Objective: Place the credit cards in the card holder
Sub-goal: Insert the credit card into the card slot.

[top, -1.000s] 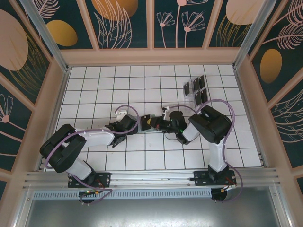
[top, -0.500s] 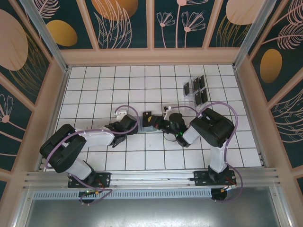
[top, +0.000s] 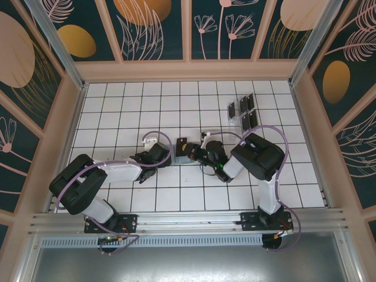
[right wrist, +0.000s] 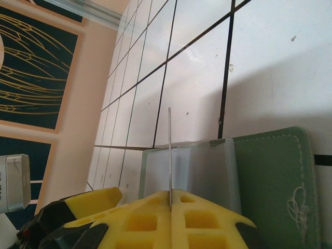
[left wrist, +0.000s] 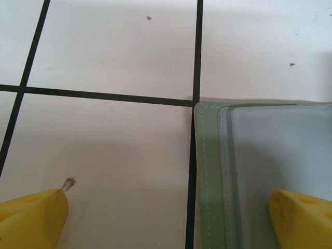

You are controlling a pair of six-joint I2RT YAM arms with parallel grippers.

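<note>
arms (top: 120, 170): black-and-white links | cables (top: 157, 133): purple loops | pincer fingers (left wrist: 31, 218): yellow, square-pocketed

Holder (left wrist: 207, 197): sage-green, stitched edge, lying open and flat on the white tiles mid-table, clear sleeves facing up. One black card (right wrist: 169, 150) is held nearly flat over the sleeves. Five more cards (top: 245, 104), also black, are grouped well apart, far right.
</note>
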